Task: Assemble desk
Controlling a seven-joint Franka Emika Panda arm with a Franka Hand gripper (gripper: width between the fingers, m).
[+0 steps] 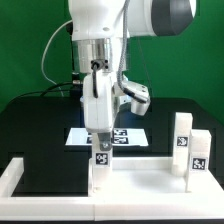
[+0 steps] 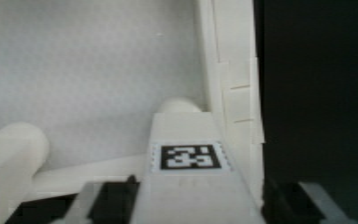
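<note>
Item 1, the white plastic toy desk, part-built: its flat rectangular white top panel (image 1: 140,178) lies on the black mat (image 1: 35,125), pushed into the corner of the large white rail (image 1: 20,172), which I judge is there to brace it while legs go in. Item 2, short white block legs with black-and-white square tags, 3 counted in the exterior view: 1 leg (image 1: 101,160) stands upright on the panel at the exterior view's left, directly beneath my two-finger gripper (image 1: 101,128); 2 more legs (image 1: 190,148) stand upright on the panel's corners at the exterior view's right, already in place. In the wrist view the tagged leg (image 2: 194,160) sits between the dark fingertips (image 2: 108,203), which flank it; whether they are gripping or just letting go I cannot tell, since contact is not resolved. I judge the arm sits vertical over this leg to seat it. Item 3, the marker board (image 1: 125,136), 1 counted, flat on the mat behind the gripper and partly hidden by it. A 4th leg is visible at the wrist view's left edge.
</note>
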